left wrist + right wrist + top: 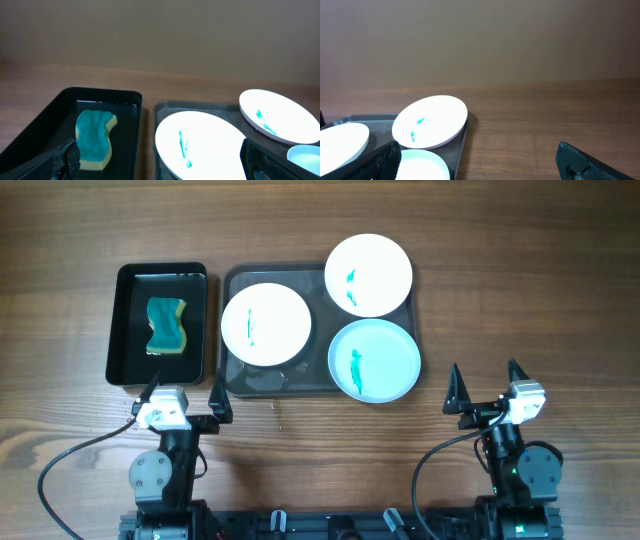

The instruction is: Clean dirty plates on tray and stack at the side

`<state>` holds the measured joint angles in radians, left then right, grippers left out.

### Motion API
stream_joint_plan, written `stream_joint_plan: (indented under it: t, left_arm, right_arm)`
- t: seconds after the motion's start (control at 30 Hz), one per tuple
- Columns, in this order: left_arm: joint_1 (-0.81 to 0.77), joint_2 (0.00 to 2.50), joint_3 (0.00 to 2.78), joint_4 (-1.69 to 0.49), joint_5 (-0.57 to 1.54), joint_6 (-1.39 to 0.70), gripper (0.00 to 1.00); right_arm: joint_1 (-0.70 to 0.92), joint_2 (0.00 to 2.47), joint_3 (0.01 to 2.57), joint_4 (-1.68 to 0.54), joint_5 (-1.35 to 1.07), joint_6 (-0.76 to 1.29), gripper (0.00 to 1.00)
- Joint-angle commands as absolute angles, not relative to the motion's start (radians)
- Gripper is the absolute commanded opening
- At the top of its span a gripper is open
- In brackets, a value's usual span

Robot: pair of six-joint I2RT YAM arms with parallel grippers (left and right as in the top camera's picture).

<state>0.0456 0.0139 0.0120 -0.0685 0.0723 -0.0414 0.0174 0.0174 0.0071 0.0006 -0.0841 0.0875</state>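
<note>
From above: looks like the very start of the job. Shows the left white plate, the far white plate and the blue plate lying flat on the tray, each with green smears, not stacked at the side yet. Shows the left end effector spread wide and holding nothing, just by the tray's near left corner. Finds the sponge a little way ahead of it, inside the small black tray. Shows the right end effector spread wide too, holding nothing, over bare counter, just to the right of the blue plate. Probably calls for a reach forward with the left one to pinch the sponge, then a wipe of a plate.

From the left wrist: puts the sponge ahead on the left, the left white plate ahead on the right, and the far white plate beyond it. Catches only a corner of the blue plate. Shows the fingers far apart at the bottom corners.

From the right wrist: puts the far white plate ahead on the left and the blue plate nearer, low on the left. Shows bare wood ahead on the right, maybe good room for the stack.
</note>
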Motion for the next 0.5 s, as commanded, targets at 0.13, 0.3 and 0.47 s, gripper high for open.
stream_joint_plan:
  t: [0.13,0.3,0.47]
  left_arm:
    - [0.042,0.003,0.006,-0.074,0.058,-0.03,1.0]
    - [0.042,0.003,0.006,-0.074,0.058,-0.03,1.0]
    - [0.042,0.003,0.006,-0.074,0.058,-0.03,1.0]
  right_arm:
    - [0.022,0.014,0.006,0.001,-0.067,0.079,1.0]
    - [0.022,0.014,0.006,0.001,-0.067,0.079,1.0]
    - [0.022,0.014,0.006,0.001,-0.067,0.079,1.0]
